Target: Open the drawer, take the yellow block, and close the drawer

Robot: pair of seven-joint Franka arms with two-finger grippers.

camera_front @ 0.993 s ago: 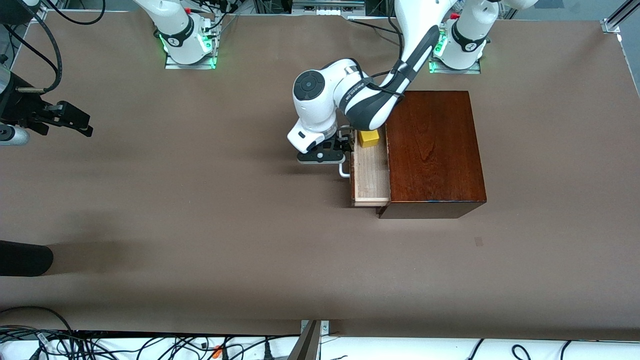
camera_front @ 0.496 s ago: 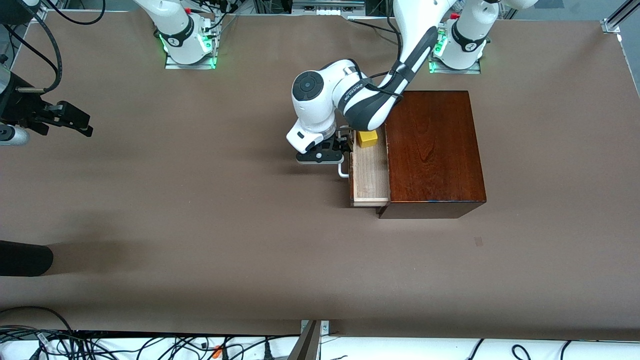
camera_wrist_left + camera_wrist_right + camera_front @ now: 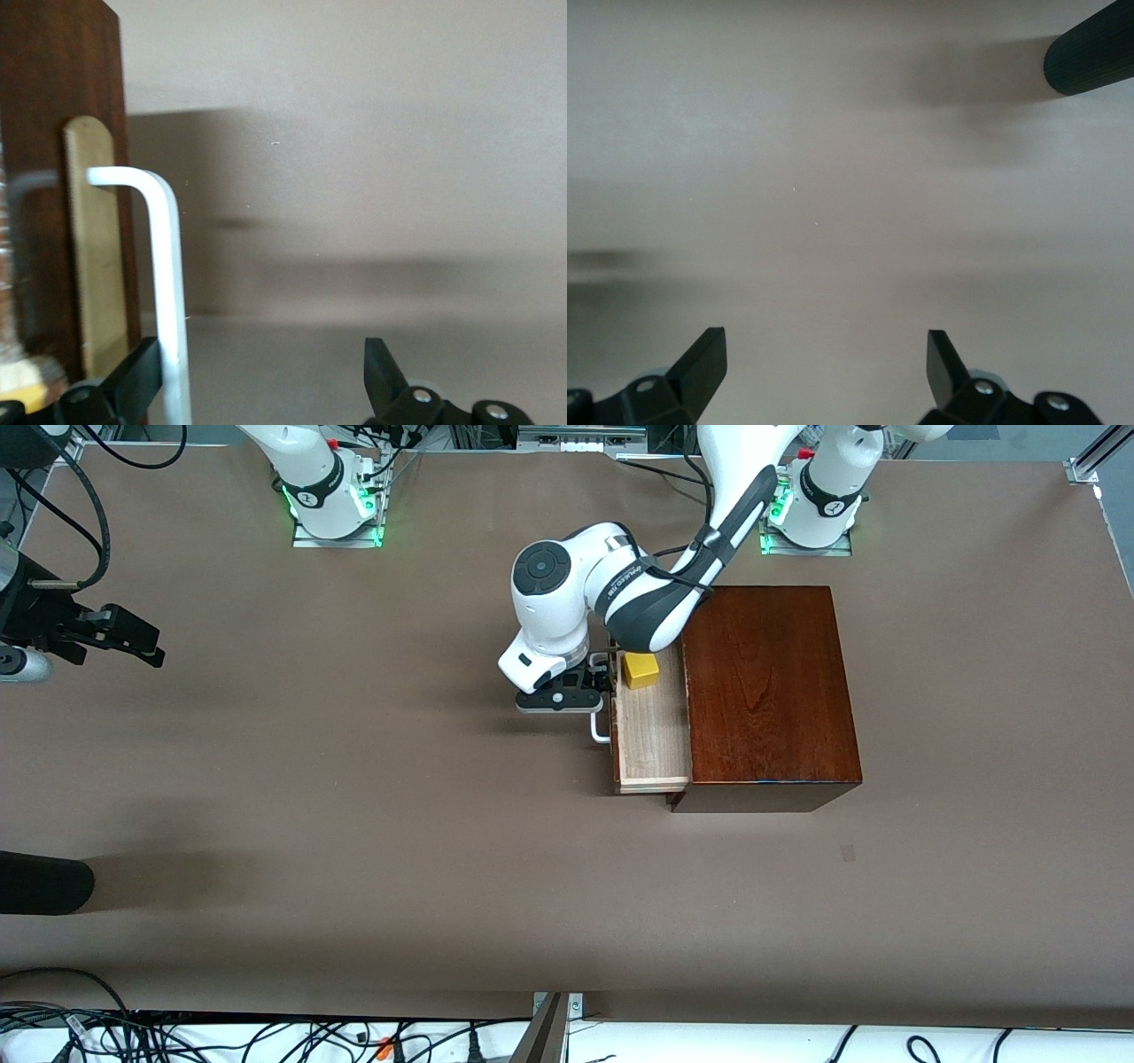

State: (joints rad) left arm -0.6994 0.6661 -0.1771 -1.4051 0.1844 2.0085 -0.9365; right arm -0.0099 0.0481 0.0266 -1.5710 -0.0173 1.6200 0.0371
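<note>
The drawer [image 3: 654, 737] stands partly pulled out of the dark mahogany box [image 3: 766, 691], toward the right arm's end of the table. The yellow block [image 3: 640, 670] sits in the drawer at the end farther from the front camera. My left gripper [image 3: 601, 683] is at the drawer front, open. The white handle [image 3: 168, 266] runs between its fingers, against the inner side of one finger [image 3: 142, 372], and its jaws stand wide apart [image 3: 261, 359]. My right gripper [image 3: 142, 645] waits over the table at the right arm's end, open with nothing between its fingers [image 3: 826, 350].
A black cylindrical object [image 3: 44, 881] juts in over the table edge at the right arm's end and also shows in the right wrist view [image 3: 1090, 53]. Cables [image 3: 266, 1036] lie along the edge nearest the front camera.
The drawer has slid a little farther out of the box, carrying the yellow block with it. My left gripper has moved the same way with the handle. The right arm has not moved.
</note>
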